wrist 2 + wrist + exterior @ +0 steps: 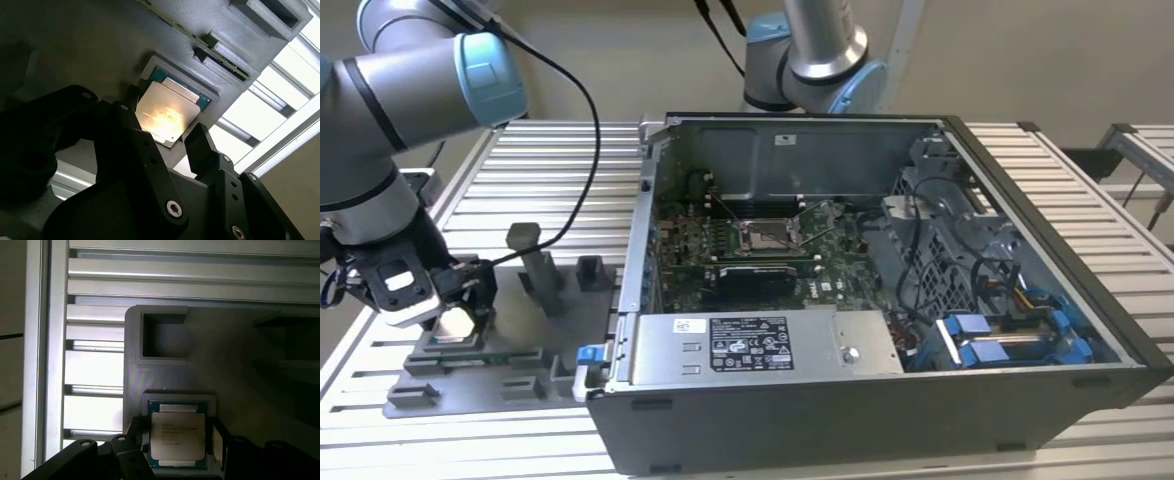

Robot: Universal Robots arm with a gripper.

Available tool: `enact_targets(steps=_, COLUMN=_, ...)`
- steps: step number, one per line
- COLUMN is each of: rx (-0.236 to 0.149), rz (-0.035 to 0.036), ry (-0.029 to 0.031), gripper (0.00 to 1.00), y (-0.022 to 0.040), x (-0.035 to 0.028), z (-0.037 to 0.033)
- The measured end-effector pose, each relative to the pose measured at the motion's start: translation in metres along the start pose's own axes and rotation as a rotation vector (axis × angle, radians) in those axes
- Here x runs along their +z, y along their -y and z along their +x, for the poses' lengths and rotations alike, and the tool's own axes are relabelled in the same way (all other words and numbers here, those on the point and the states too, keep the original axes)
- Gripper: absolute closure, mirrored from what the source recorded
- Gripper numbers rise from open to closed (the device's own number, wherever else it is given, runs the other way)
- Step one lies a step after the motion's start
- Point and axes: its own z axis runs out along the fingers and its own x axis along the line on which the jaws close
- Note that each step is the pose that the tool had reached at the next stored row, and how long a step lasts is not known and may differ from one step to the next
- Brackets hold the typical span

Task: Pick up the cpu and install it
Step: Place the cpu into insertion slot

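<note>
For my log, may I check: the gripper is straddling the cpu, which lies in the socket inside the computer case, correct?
Not quite: the cpu lies in the grey fixture, outside the computer case, as the first wrist view shows. The gripper does straddle it.

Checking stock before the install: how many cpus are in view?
1. The cpu sits in its recess in the fixture, at the exterior view's left, between the open fingers of the gripper. The socket in the case looks empty; others may be hidden.
</note>
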Motion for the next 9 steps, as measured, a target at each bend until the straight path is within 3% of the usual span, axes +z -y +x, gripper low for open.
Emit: enact_targets(steps=9, rx=0.007, rz=0.0, ry=0.0019, gripper=0.0, y=0.0, x=0.0, z=0.0)
